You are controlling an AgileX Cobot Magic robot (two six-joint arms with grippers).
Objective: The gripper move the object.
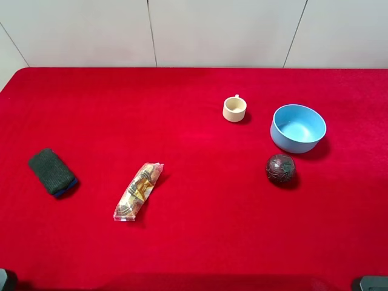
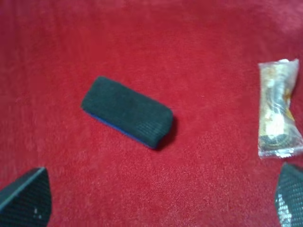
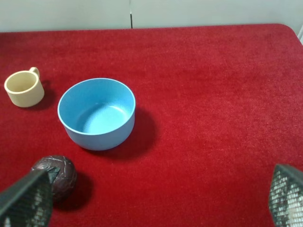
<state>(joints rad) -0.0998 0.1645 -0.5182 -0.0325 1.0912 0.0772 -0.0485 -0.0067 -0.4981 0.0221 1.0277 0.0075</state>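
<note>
The dark brown-maroon ball (image 1: pixel 280 169) with a cracked pattern lies on the red cloth, just in front of the blue bowl (image 1: pixel 298 127). In the right wrist view the ball (image 3: pixel 56 176) sits next to one fingertip (image 3: pixel 28 198) of my right gripper (image 3: pixel 156 198), which is open and empty and not touching it. My left gripper (image 2: pixel 158 201) is open and empty above the cloth, with the dark sponge block (image 2: pixel 127 111) ahead of it. In the high view only dark bits of the arms show at the bottom corners.
A cream cup (image 1: pixel 234 109) stands left of the blue bowl (image 3: pixel 99 135). A clear snack packet (image 1: pixel 139 191) lies left of centre and the grey-green sponge (image 1: pixel 53 172) at far left. A pale wall runs behind the table's far edge.
</note>
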